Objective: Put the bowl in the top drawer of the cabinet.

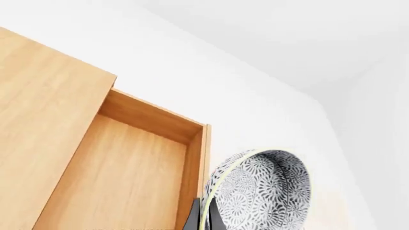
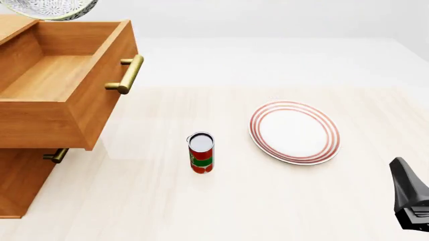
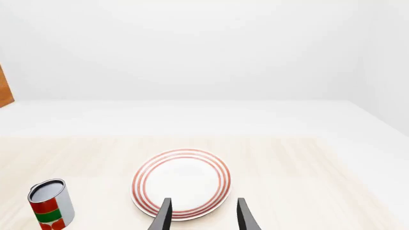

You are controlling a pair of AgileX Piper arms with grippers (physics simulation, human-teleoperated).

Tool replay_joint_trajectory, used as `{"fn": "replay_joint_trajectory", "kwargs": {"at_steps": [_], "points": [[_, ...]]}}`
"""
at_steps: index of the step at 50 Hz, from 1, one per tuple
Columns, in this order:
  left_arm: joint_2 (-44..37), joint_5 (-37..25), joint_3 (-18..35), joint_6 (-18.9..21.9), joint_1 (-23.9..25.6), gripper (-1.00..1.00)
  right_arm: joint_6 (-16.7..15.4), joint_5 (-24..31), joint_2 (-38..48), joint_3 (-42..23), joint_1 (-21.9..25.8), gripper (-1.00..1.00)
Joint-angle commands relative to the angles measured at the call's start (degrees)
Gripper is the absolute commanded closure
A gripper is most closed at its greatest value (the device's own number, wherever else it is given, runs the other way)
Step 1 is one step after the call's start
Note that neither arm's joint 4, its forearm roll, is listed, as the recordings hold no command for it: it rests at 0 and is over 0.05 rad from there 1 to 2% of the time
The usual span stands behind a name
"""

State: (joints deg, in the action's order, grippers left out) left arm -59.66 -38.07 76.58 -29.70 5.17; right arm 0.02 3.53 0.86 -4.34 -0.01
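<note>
Surface: pale wood-grain table (image 2: 268, 201) under a plain white backdrop, carrying a red-ringed plate (image 2: 295, 132) and a red and green can (image 2: 201, 152) that stands upright, well apart from the plate.
Cabinet: light-brown cabinet (image 2: 20, 186) at the table's left side, its top drawer (image 2: 64, 75) pulled well out by the brass bar handle (image 2: 127, 74). The inside shows bare wood.
Lower drawer: shut, small brass handle (image 2: 57, 155) just visible beneath the open one.
Bowl: patterned bowl (image 1: 265, 189), seen at the front view's upper left edge, raised above the far part of the open drawer and clear of the table. The left wrist view shows it tipped on edge, just beside the drawer's side wall rather than over the floor.
Left gripper: left gripper (image 1: 203, 221) pinches the bowl's pale rim, one finger on each side of the wall, jaws nearly closed on it.
Right gripper: right gripper (image 3: 203, 215) hangs near the plate with fingers parted and nothing between them.
Step in hand: judged to be carrying the bowl to the drawer, release not yet made.
Next move calls for: bringing the bowl fully over the drawer opening, lowering it inside, levelling it, then parting the fingers.
</note>
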Motion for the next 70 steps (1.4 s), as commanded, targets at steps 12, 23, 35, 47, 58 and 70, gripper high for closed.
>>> {"fn": "replay_joint_trajectory", "kwargs": {"at_steps": [12,23,35,47,58,70], "points": [[-0.34,-0.50,-1.62,0.96,-3.97,1.00,-0.01,0.16,-0.17,-0.01,0.00,-1.00],[-1.42,-0.60,-1.19,0.96,-5.18,1.00,-0.01,-0.17,0.17,0.00,0.00,-1.00],[-2.00,-0.36,-2.29,1.08,-6.24,1.00,0.01,0.16,-0.15,0.00,0.00,-1.00],[-2.46,0.61,-4.51,1.14,-6.94,1.00,0.00,-0.18,0.18,0.01,0.01,-1.00],[-2.51,0.41,-5.01,1.04,-7.66,1.00,-0.01,-0.18,0.16,0.00,-0.01,-1.00],[-3.29,0.00,-4.41,1.36,-8.43,1.00,0.00,-0.18,0.17,0.00,0.01,-1.00]]}}
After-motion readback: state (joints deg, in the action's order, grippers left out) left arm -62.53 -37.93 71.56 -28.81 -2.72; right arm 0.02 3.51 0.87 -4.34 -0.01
